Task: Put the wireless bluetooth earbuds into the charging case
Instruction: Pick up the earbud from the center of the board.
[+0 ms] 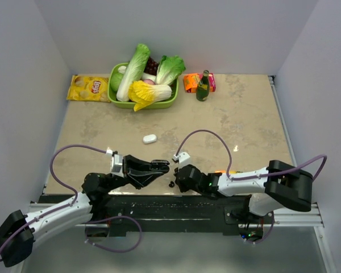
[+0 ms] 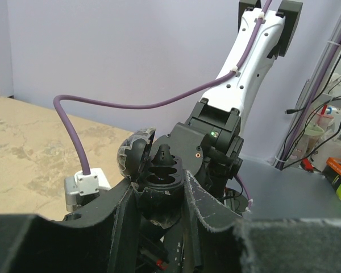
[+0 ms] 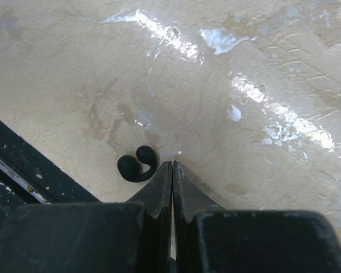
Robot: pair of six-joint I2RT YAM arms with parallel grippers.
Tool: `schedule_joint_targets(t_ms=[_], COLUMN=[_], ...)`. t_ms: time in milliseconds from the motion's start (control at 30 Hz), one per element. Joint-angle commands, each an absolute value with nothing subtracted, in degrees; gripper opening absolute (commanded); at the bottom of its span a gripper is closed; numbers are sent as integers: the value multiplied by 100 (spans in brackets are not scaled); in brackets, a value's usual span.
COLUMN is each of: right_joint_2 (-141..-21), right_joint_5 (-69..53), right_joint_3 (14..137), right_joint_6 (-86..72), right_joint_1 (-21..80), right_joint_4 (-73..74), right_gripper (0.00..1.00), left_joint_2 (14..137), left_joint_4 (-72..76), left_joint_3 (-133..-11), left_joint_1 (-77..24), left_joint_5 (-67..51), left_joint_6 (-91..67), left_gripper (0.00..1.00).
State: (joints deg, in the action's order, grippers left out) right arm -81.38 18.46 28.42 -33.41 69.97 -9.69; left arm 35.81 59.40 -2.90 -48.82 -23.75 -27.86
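My left gripper [image 1: 159, 166] is shut on an open black charging case [image 2: 159, 173] and holds it above the table, its lid [image 2: 133, 154] swung to the left. Two empty hollows show in the case, and a small black piece [image 2: 162, 152] stands at its far side; I cannot tell if it is an earbud. One black earbud [image 3: 137, 165] lies on the table just left of my right gripper [image 3: 172, 164], which is shut and empty. It also shows in the top view [image 1: 171, 184], beside the right gripper [image 1: 177, 177]. The white earbuds are out of view.
A white case [image 1: 150, 138] lies mid-table. At the back stand a green basket [image 1: 169, 103] of vegetables, a yellow chip bag [image 1: 88, 88], a green bottle [image 1: 202, 86] and an orange packet [image 1: 191, 83]. A black base plate [image 1: 159, 203] runs along the near edge.
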Motion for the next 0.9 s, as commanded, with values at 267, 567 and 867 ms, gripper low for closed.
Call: schedule_joint_targets(t_ms=[267, 567, 867], right_joint_2=[-7884, -7830, -8332], right_joint_5=[1627, 1459, 1608], right_joint_3=[2716, 2750, 3076], right_joint_6=[-3410, -3665, -3709], right_joint_1=[6794, 7750, 7884], right_joint_4=[-959, -756, -1037], right_gripper=[1, 0, 0], left_joint_2=[3489, 3507, 3428], left_joint_4=[5977, 6029, 6038], left_joint_3=[176, 202, 237], left_joint_1=[-4887, -4887, -4887], left_joint_5=[-2320, -2320, -2338], left_joint_6=[-2637, -2628, -2681], left_gripper=[0, 0, 0])
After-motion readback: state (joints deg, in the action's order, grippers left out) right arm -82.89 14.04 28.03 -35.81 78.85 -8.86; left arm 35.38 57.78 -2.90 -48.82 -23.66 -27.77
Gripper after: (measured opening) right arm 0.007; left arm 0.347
